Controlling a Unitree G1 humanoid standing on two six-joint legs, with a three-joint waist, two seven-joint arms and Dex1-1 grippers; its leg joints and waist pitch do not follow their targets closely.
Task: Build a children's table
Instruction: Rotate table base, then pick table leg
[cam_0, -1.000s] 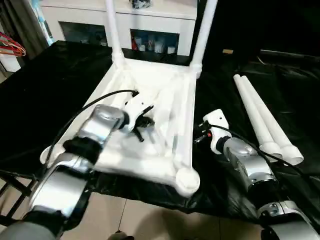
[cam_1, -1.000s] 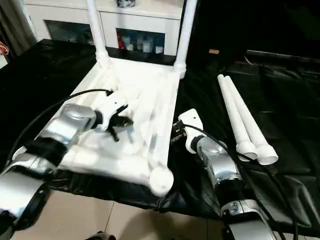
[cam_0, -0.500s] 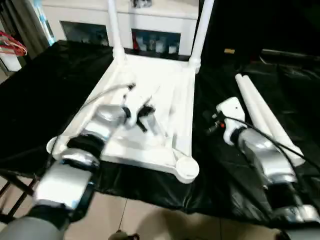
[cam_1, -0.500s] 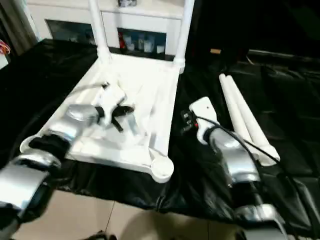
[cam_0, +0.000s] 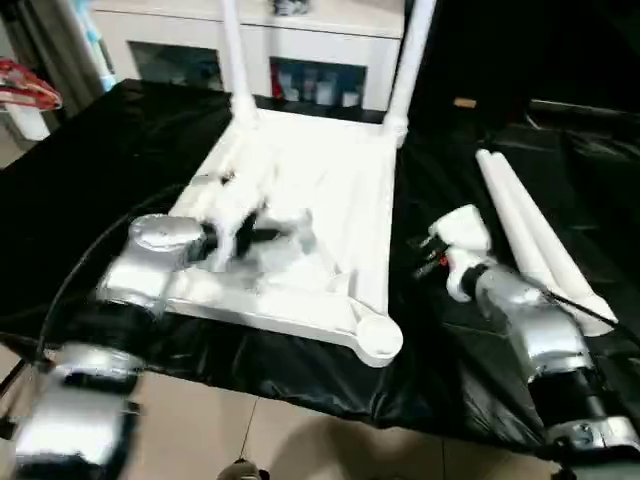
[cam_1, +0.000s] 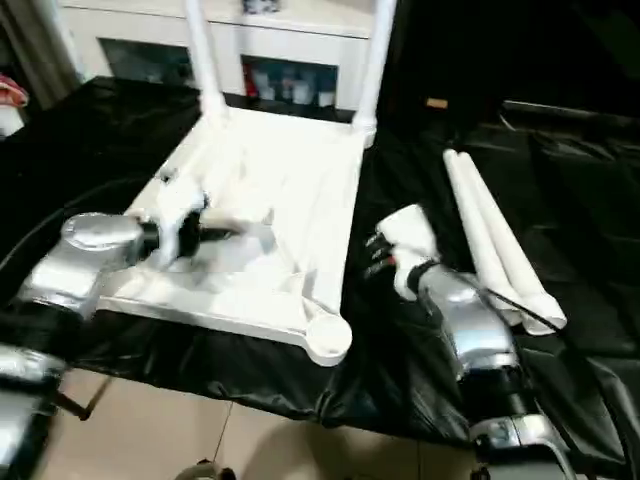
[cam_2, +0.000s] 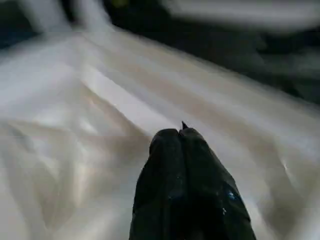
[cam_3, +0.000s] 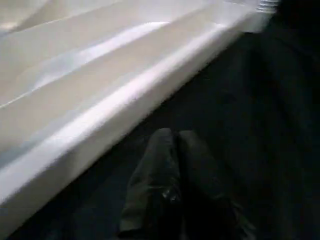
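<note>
I am looking down over both silver forearms at a large work table (cam_0: 90, 200) draped in black sheeting. Behind it a white cabinet (cam_0: 300, 40) is standing, with small items on its shelves, too small to name. Something red (cam_0: 25, 85) is showing at the far left edge. Two loose white legs (cam_0: 535, 245) are lying side by side on the black cover to my right, touching each other along their length, well apart from the tabletop. Nothing is lying between either gripper and the white plastic.

My left gripper (cam_2: 181, 137) is hovering over the ribbed underside of the tabletop, near its left half. Its two black fingers are pressed together and are clasping nothing. I cannot tell whether the tips are touching the plastic.

My right gripper (cam_3: 174, 145) is hanging over the black cover, just beside the tabletop's right rim. Its fingers are also closed against each other, empty, and not touching the rim.

The children's table (cam_0: 330, 215) is lying upside down in the middle of the work table, all white, ribs and raised rim facing up. Two fitted legs (cam_0: 410, 60) are standing upright in the far corner sockets. The near right corner socket (cam_0: 378, 337) is open and round, sitting at the work table's front edge.
</note>
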